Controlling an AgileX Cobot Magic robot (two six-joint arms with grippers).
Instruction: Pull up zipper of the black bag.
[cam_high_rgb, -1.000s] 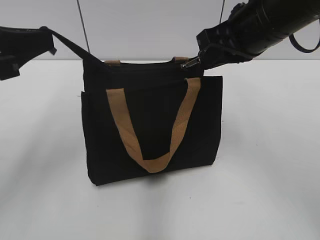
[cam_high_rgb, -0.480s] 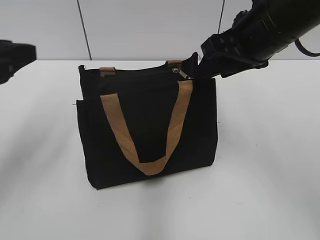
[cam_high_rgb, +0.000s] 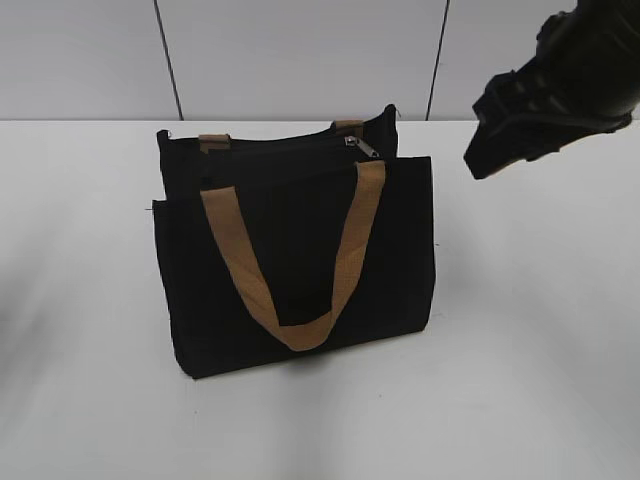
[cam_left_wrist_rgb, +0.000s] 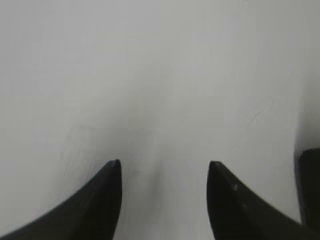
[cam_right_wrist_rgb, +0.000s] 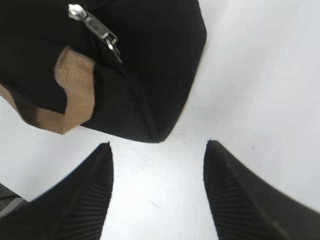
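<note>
Table: bare white table (cam_high_rgb: 520, 380) fills the lower part of the exterior frame, in front of everything else.
Black bag: the black bag (cam_high_rgb: 300, 290) stands upright at centre frame, its flat front pocket panel facing the camera.
Handles: one tan webbing handle (cam_high_rgb: 290, 330) hangs in a loop down the front; a second handle's tabs (cam_high_rgb: 214, 141) show at the top edge behind.
Zipper: the zipper (cam_high_rgb: 362, 147) sits on the bag's top edge, right of centre, its silver slider near the right end of the track; in my right wrist view it lies at upper left (cam_right_wrist_rgb: 95, 27), tab dangling.
My right gripper: (cam_right_wrist_rgb: 157, 150) released, jaws spread with nothing between them, hanging off the bag's corner; it shows at upper right of the exterior frame (cam_high_rgb: 500, 130), apart from the bag.
My left gripper: (cam_left_wrist_rgb: 162, 167) released, jaws apart over bare table.
Wall: grey panelled wall (cam_high_rgb: 300, 60) at the back.
</note>
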